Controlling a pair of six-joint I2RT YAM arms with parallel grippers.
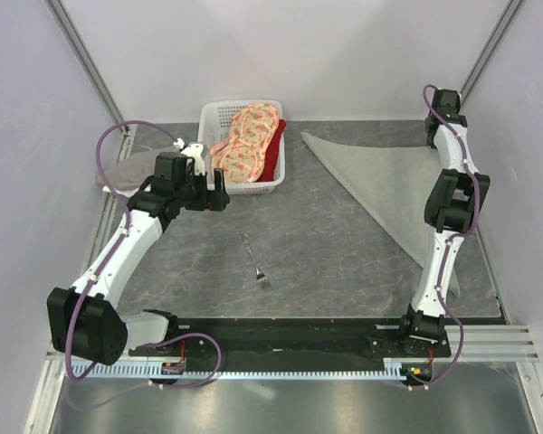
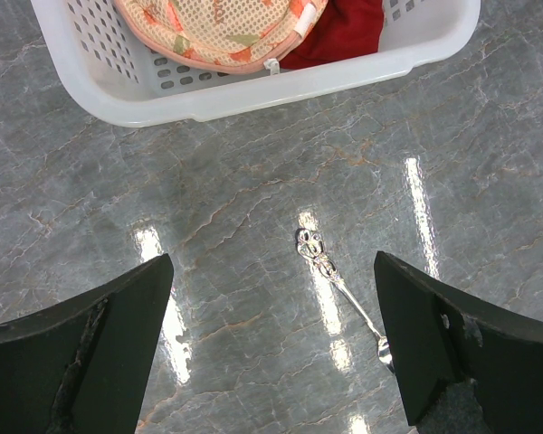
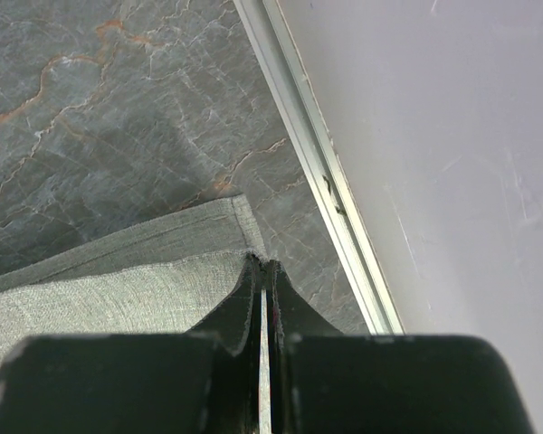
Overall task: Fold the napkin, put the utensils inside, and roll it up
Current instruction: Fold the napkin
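Two grippers, two different states.

Right gripper [image 3: 261, 287]: jaws pressed together on the hemmed corner of the napkin [image 3: 118, 294]. The cloth edge runs right into the fingertips; no gap is visible between them.

Left gripper [image 2: 271, 271]: jaws wide apart, holding nothing. It hangs above bare table [image 2: 118, 190], just on the near side of the basket [image 2: 253, 95].

Fork [image 2: 339, 285]: lies flat on the table, on the near side of the basket and apart from it. In the left wrist view it sits between the two open fingers, closer to the right-hand one. It touches neither.

Napkin [image 1: 389, 185]: lies as a flat triangle to the right of the basket and well apart from the fork [image 1: 253, 260]. One point lies near the basket's right side. The right gripper [image 1: 432, 136] is at the far right corner.

Top view only:
- the whole triangular outline of the napkin
- the left gripper [image 1: 217, 194] at the basket's [image 1: 208, 113] near left corner
- a grey cloth [image 1: 131, 167] to the left of the basket
- the fork's tines pointing away from the basket

Left wrist and top views:
- the ornate end of the fork handle
- orange-pink patterned cloths [image 2: 217, 32] over a red cloth [image 2: 344, 27] inside the basket

Right wrist view only:
- the pinch itself
- the napkin's doubled edge beside the metal rail [image 3: 317, 172] at the foot of the wall
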